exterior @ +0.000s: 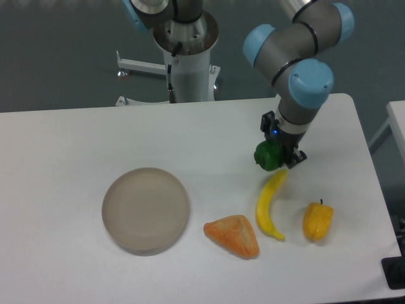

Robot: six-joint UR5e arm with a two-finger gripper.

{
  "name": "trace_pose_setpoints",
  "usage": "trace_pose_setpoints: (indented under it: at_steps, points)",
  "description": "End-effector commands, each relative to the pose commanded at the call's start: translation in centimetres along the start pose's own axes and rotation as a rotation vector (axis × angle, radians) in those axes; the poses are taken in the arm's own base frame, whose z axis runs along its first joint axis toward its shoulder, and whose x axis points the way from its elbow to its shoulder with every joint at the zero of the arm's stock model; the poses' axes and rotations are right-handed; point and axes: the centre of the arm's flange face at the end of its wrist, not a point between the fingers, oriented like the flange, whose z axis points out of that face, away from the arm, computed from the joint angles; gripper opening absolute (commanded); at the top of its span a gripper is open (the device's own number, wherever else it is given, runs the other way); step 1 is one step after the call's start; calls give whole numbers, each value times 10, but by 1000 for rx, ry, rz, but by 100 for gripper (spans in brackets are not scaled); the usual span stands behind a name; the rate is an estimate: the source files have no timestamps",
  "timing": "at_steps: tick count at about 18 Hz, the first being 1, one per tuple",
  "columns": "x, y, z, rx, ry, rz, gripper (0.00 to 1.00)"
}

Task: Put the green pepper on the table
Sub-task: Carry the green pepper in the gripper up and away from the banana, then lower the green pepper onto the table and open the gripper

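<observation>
End effector [280,154], closed on the green pepper [267,156], shown over the right half of the counter [63,139], nearer the far edge than the near one. The pepper protrudes to the left of the fingers; whether its underside already touches the surface cannot be told from this angle.

Neighbouring items: the tip of a banana [269,204] lies just beside the end effector on its near side, with the fruit curving away toward the near edge. A yellow pepper [317,220] stands near the right edge, apart from the banana. An orange wedge-shaped item [233,235] lies left of the banana, and a round beige plate [145,210] rests toward the middle of the counter, well apart from the arm.

Step in hand, as judged: setting the pepper down on bare surface. To do this well, lower vertically until the pepper rests under its own weight, then part the fingers only as far as needed, so the lumpy, rounded body is not nudged into a roll. The free space lies to the left and toward the far edge; any sideways drift should favour that side, since the banana tip is close. Retreat should be straight upward, keeping the fingers clear of the banana.
</observation>
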Motion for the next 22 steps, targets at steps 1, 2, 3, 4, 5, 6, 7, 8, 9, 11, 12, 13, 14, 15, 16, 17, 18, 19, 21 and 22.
trace_pose_setpoints:
  at_steps: [1, 2, 3, 4, 5, 6, 7, 8, 9, 11, 12, 13, 14, 15, 16, 17, 18, 19, 21, 22]
  points:
    - [19, -4, 15, -4, -19, 3, 2]
    - [35, -6, 34, -6, -39, 0, 3]
    - [42, -7, 45, -5, -44, -3, 4]
    - [53, -8, 56, -3, -26, 4, 9]
    - [62, -10, 62, -2, -11, 6, 14]
    - [65, -13, 66, -1, -1, 9, 20]
    - [68, -14, 70, 0, 9, 6, 28]
    - [71, -17, 70, -1, 9, 6, 37]
    - [71, -17, 68, 1, 5, 5, 61]
    - [68, -16, 65, 0, -1, -3, 100]
    - [64, -14, 59, 2, -15, -6, 100]
    - [60, -13, 51, -2, -29, -9, 100]
    - [58, -12, 48, -3, -35, -9, 100]
    - [53, -10, 40, -1, -52, -14, 100]
    - [46, -9, 29, 6, -76, -21, 100]
    - [37, -7, 12, 19, -97, -25, 100]
    - [28, -6, 1, 33, -96, -27, 100]
    - [18, -6, -15, 44, -96, -27, 100]
    - [-6, -5, -41, 53, -85, -30, 100]
    - [-26, -5, -57, 51, -91, -39, 100]
